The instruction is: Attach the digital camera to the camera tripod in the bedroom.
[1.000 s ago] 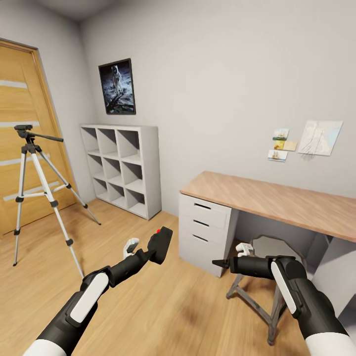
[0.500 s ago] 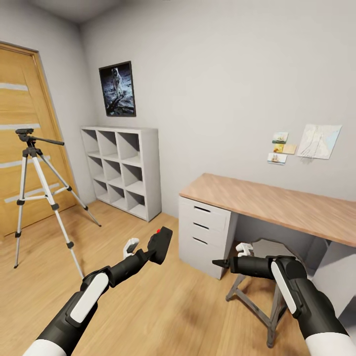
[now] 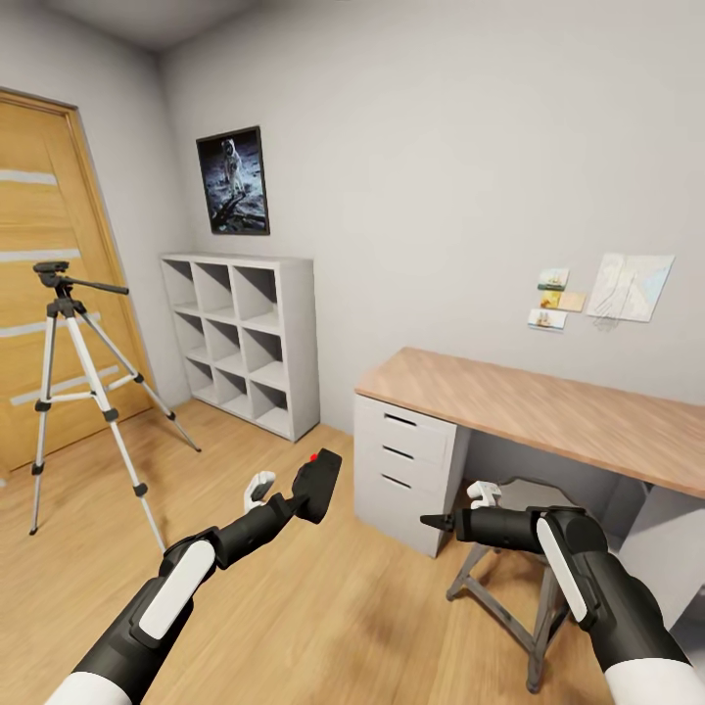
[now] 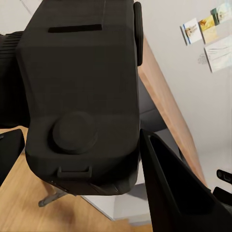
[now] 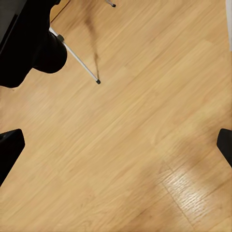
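— Where is there room to move?

— A wide stretch of bare plank floor [image 3: 343, 607] lies between the arms and runs left toward the tripod [image 3: 73, 392]. That stands near the oak door [image 3: 49, 264], legs spread, well apart from both grippers. To its right the white cube shelf [image 3: 245, 338] sits against the grey wall, under the astronaut poster [image 3: 233, 181].

— And the right side?

— Tighter. The desk [image 3: 548, 411] with its drawer unit [image 3: 406, 470] juts out from the wall, and a stool [image 3: 529, 568] stands just under the desk edge, close below the right arm. Small cards and a map sheet [image 3: 632, 287] hang above the desk.

— The camera?

— In the left gripper [image 3: 294, 504], held up over the floor, red dot on top — the left wrist view shows the camera [image 4: 82, 96] pressed between the dark fingers [image 4: 179, 193], clamped firmly.

— The right gripper?

— The right gripper [image 3: 460, 524] points left, holding nothing. Its wrist view looks down on floorboards and one tripod leg [image 5: 77, 58], with its fingertips [image 5: 9, 147] at opposite edges — spread wide.
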### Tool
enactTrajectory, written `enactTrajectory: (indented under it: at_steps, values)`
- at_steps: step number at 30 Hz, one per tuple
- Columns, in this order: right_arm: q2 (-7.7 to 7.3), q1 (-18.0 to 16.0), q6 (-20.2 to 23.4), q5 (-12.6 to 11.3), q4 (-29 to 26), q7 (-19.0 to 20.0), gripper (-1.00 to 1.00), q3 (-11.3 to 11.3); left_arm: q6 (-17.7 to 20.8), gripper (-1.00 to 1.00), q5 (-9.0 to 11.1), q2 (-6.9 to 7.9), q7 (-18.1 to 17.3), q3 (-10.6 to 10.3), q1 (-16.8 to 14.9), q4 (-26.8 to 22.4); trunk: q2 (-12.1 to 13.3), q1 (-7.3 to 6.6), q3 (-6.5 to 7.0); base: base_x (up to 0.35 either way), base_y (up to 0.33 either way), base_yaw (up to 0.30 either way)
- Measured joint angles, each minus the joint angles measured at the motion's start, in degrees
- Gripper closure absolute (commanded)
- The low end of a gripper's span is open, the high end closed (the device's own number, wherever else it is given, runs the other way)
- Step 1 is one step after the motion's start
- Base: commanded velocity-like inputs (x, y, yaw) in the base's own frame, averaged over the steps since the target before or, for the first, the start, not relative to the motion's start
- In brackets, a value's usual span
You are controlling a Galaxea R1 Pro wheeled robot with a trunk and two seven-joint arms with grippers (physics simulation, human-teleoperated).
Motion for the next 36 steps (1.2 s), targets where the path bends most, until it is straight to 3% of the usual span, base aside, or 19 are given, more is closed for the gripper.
enactTrajectory:
  at_steps: [36]
  values:
    - [0.08,0.0,-0.1,0.0,0.5,-0.1,-1.00,0.0,0.0,1.00,0.0,0.00,0.0,0.0,0.0,0.0,14.4,-7.91,6.47,0.000,0.000,0.000]
